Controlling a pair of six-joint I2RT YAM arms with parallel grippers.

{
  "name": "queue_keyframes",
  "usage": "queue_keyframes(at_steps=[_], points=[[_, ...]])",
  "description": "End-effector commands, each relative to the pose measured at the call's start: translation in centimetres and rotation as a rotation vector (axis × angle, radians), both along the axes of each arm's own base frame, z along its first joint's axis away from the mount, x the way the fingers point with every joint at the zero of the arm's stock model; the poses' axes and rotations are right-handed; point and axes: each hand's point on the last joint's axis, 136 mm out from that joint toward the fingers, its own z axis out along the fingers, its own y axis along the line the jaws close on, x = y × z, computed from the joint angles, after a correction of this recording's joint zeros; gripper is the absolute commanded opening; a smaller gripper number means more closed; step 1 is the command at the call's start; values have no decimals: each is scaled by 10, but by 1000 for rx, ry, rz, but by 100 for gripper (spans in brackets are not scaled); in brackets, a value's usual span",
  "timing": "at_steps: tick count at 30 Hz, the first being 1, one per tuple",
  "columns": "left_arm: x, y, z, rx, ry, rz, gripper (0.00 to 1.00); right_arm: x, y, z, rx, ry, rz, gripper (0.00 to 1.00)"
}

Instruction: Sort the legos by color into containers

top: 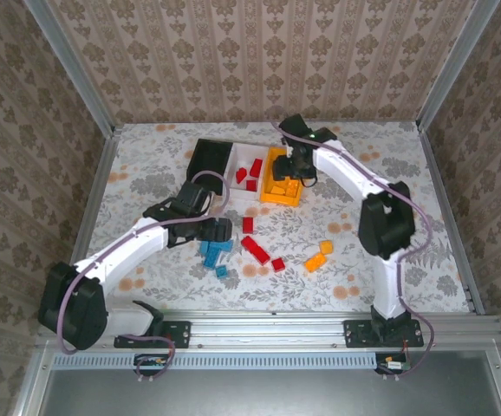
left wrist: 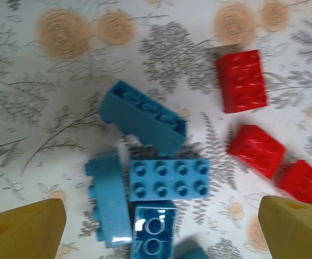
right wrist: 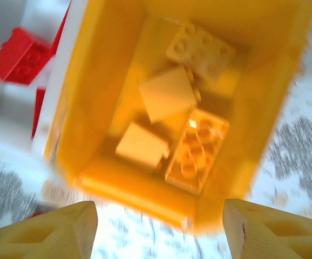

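Fingers [left wrist: 24,229] of left gripper [left wrist: 158,226] are hanging wide apart, empty, over blue legos [left wrist: 169,179], right gripper [right wrist: 161,229] likewise over orange-yellow bin [right wrist: 94,97].

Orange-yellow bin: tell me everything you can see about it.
The orange-yellow bin is an open-topped rectangular box of glossy-looking plastic, standing upright on the table at the right end of the row, its side against the white bin. Four bricks of its own colour lie inside, one stud-side up, one hollow-side up. The right gripper hangs open above it.
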Motion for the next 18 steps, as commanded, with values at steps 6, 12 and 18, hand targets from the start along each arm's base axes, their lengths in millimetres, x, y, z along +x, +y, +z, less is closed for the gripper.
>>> queue_keyframes(at_steps=[6,12,18], points=[[-4,30,-31,85,101,84,74,-88,-32,10,73,-5,-45,65],[2,31,-42,69,121,96,65,-156,-68,-28,7,117,-99,65],[3,24,-56,50,152,85,62,-190,-88,-46,-13,147,-144,72]])
